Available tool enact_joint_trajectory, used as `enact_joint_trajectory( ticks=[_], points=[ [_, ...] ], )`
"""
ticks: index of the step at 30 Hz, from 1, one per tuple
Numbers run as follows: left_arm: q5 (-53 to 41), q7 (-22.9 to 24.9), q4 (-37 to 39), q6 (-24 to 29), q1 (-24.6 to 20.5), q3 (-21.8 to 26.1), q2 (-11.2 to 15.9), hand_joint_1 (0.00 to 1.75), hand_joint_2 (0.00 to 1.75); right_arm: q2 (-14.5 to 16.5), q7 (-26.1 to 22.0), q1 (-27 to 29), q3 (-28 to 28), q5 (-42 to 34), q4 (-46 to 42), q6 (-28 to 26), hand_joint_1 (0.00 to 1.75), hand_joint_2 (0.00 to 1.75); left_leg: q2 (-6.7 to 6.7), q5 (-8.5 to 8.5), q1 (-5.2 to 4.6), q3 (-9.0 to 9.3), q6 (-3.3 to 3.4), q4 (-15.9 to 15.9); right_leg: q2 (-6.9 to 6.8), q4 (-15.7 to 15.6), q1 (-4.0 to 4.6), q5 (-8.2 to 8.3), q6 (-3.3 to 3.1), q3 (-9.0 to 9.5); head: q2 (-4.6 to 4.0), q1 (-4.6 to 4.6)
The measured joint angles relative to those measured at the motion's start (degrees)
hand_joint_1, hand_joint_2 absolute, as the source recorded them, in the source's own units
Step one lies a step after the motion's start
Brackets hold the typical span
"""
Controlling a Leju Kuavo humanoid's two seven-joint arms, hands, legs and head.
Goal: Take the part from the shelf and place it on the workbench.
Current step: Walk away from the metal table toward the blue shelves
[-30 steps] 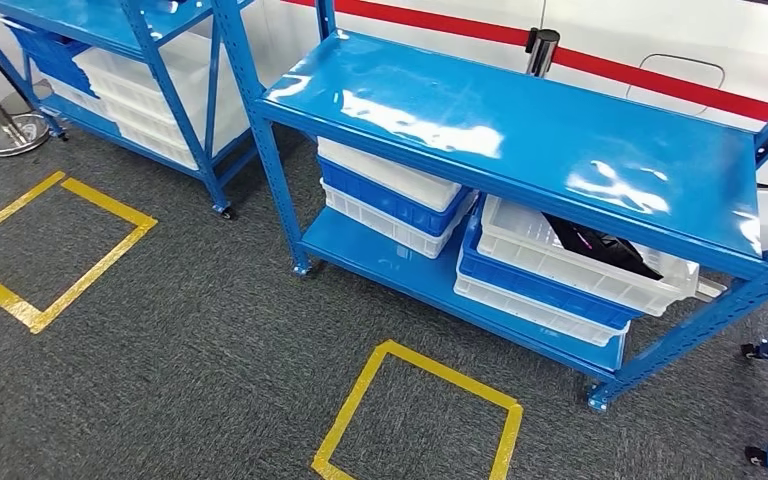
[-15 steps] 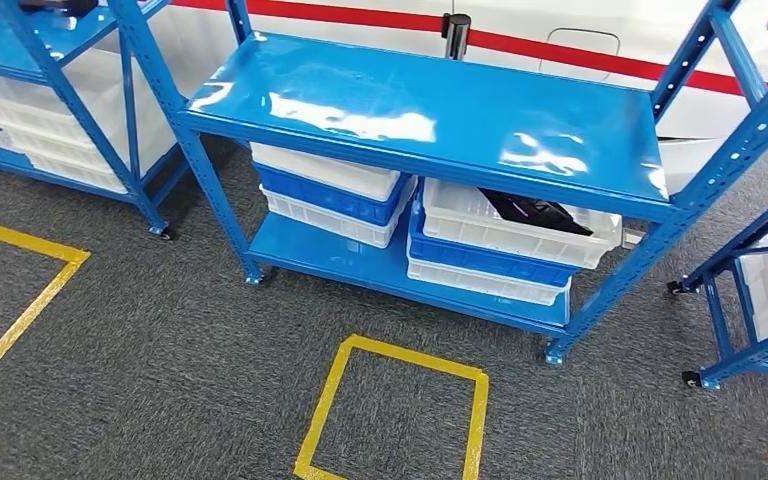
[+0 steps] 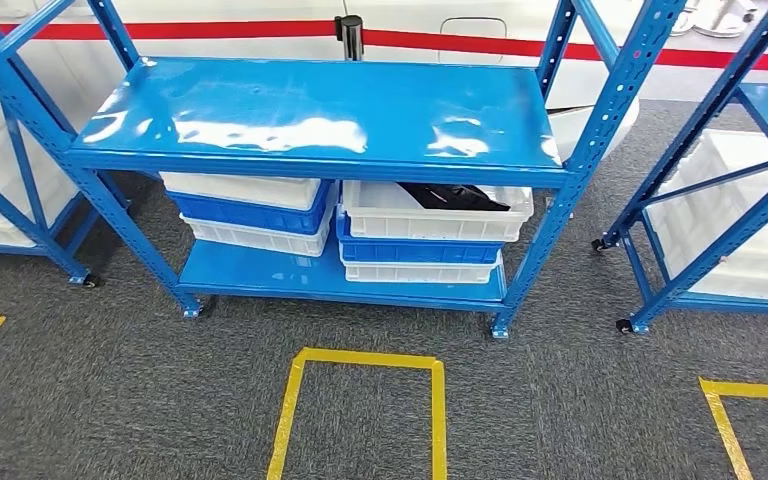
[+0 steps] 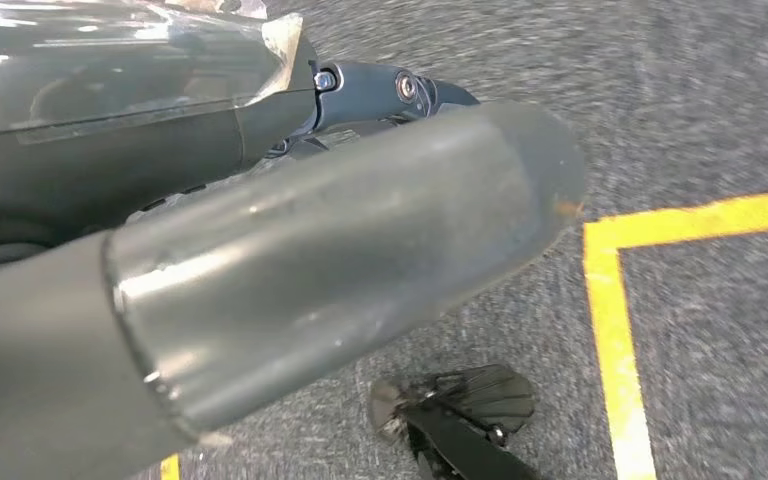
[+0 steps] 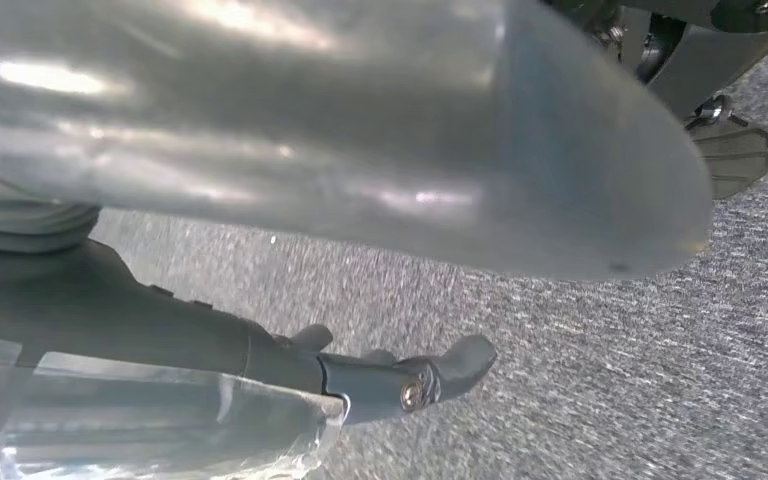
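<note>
A black part (image 3: 450, 197) lies in the top white bin (image 3: 430, 224) of a stack on the lower level of the blue shelf (image 3: 320, 110), right side; the upper board hides most of it. My left hand (image 4: 340, 230) hangs over the grey carpet, its fingers (image 4: 390, 90) stretched out and holding nothing. My right hand (image 5: 360, 150) also hangs over the carpet, with its fingers (image 5: 410, 385) straight and nothing in them.
A second stack of white and blue bins (image 3: 250, 210) fills the lower level's left side. More blue shelves stand to the left (image 3: 0, 150) and right (image 3: 720, 200). A yellow taped square (image 3: 360, 357) marks the carpet before the shelf. A black post (image 3: 348, 30) stands behind.
The whole picture has shifted: the camera has turned, and the shelf with the black part now sits centred and square-on. Nothing on the shelf has moved.
</note>
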Motion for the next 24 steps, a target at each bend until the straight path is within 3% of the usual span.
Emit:
enact_joint_trajectory(
  ticks=[2, 3, 7, 8, 12, 17, 20, 24],
  points=[
    [0.1, 0.0, 0.0, 0.0, 0.0, 0.0, 0.0, 0.0, 0.0, 0.1, -0.6, 0.0, 0.0, 0.3, 0.0, -0.3, 0.0, 0.0, -1.03, 0.31, -0.32, 0.7, 0.33, -2.5, 0.96, -0.1, 0.04, 0.14, 0.6, -0.37, 0.0, 0.02],
    [0.1, 0.0, 0.0, 0.1, -0.1, 0.0, 0.0, 0.0, 0.0, 0.1, -0.9, 0.0, 0.0, 0.5, 0.0, -0.6, 0.0, 0.0, -0.56, 0.38, -0.5, 0.7, 0.36, -2.9, 1.33, -0.3, -0.07, 0.27, 0.99, -0.55, 0.0, 0.0],
    [0.3, 0.1, 0.0, 0.0, -0.1, 0.1, 0.0, 0.0, 1.75, 0.0, -1.1, 0.3, 0.0, 1.3, 0.0, -2.2, 0.0, 0.0, -0.22, 1.32, -0.98, 0.96, -0.43, -4.2, 1.31, -1.2, 0.32, 0.61, 0.79, -0.2, 0.01, 0.21],
    [0.4, 0.1, 0.0, -0.1, -0.1, 0.1, 0.0, 0.0, 1.75, 0.0, -1.1, 0.3, 0.0, 1.5, 0.0, -2.5, 0.0, 0.0, -0.18, 1.33, -1.19, 0.93, -0.19, -4.2, 1.27, -1.3, 0.2, 0.83, 1.01, -0.21, 0.01, 0.2],
    [0.4, -0.3, 0.0, -0.6, -0.1, 0.6, 0.0, 0.0, 1.75, 0.0, -1.1, 0.3, 0.0, 1.6, 0.0, -3.3, 0.0, 1.75, -0.24, 1.43, -1.61, 0.96, 0.3, -4.1, 1.12, -1.5, -0.1, 0.86, 1.27, -0.09, 0.0, 0.22],
    [2.3, 0.0, -0.2, -1.2, 0.5, -0.5, 0.1, 0.0, 1.75, -0.1, -1.2, 0.6, 0.1, 0.7, -0.1, -2.3, 0.0, 1.75, -0.25, 1.34, -1.75, 0.94, 0.56, -4.1, 1.08, -1.6, -0.23, 0.85, 1.52, -0.04, 0.01, 0.2],
    [6.1, 1.5, -0.7, -2.1, 1.5, -3.3, 0.4, 0.0, 1.75, -0.2, -1.3, 1.4, 0.4, -0.8, -0.6, -1.4, 0.0, 1.75, -0.25, 1.25, -1.74, 0.95, 0.68, -4.1, 1.07, -1.6, -0.23, 0.76, 1.93, -0.04, 0.01, 0.18],
    [11.7, 3.8, -1.7, -3.7, 3.0, -7.6, 1.0, 0.0, 1.75, -0.6, -1.4, 2.3, 1.3, -3.1, -1.5, -0.5, 0.0, 1.75, -0.27, 1.2, -1.59, 0.97, 0.66, -4.1, 1.02, -1.6, -0.22, 0.74, 1.95, -0.09, 0.01, 0.18]
  ],
)
